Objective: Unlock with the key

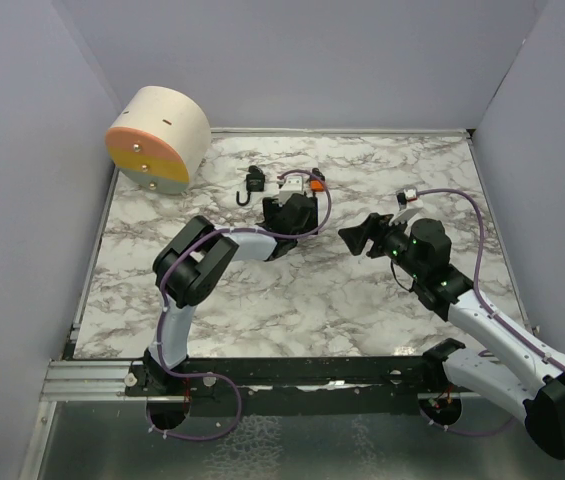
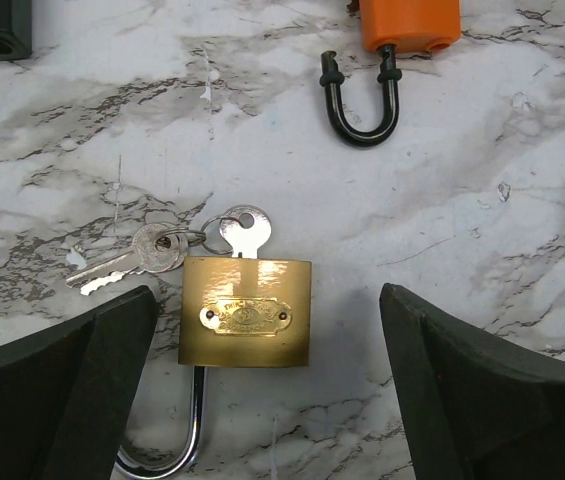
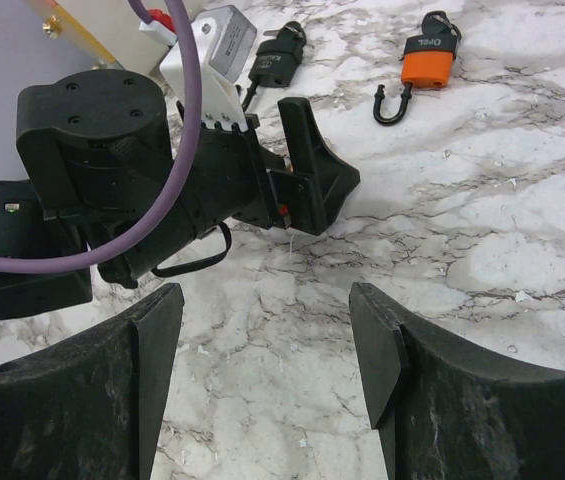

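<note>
The square brass padlock (image 2: 246, 310) lies right between the wide-spread jaws of the left gripper (image 2: 265, 298), long axis pointing away from them, silver key (image 2: 245, 232) inserted at its far end; the right gripper (image 3: 260, 300), also spread, is well apart.

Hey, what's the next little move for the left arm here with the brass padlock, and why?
Probably back the left gripper away from the brass padlock. Its open fingers straddle the lock body, and the key appears seated in it. The shackle is already swung open, so the key needs no more turning.
</note>
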Motion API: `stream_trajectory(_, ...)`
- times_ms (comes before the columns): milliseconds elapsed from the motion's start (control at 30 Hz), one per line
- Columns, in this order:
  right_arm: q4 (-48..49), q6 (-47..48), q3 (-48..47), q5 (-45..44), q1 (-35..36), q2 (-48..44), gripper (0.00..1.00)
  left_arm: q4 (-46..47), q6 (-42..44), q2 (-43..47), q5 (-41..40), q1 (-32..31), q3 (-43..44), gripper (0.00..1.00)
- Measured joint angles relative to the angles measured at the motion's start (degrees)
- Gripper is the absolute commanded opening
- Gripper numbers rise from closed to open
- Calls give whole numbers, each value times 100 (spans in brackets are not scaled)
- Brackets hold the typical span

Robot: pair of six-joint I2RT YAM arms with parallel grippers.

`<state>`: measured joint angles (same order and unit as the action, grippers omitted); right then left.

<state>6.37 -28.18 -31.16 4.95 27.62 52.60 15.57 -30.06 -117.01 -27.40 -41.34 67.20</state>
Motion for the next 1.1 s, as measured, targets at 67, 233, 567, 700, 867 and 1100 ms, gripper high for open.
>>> stream_trajectory(67,0,0,0,0,-11,0,68,24,-24,0,22,-2,2,99)
stream_trajectory(233,-11,0,0,-11,-33,0,68,-50,-20,256,127,-2,-175,99)
stream_trajectory(567,-474,-9,-2,-470,-35,2,72,103,149,3539,109,9,-1827,99)
stream_trajectory(700,-739,-59,-9,-789,-35,83,72,72,118,4645,55,9,-2739,99)
stream_trajectory(867,-876,-140,57,-955,-35,205,72,-157,15,6262,-232,9,-4242,99)
stream_trajectory(1100,-986,-216,295,-990,-35,199,72,-501,-101,8255,-638,9,-5193,99)
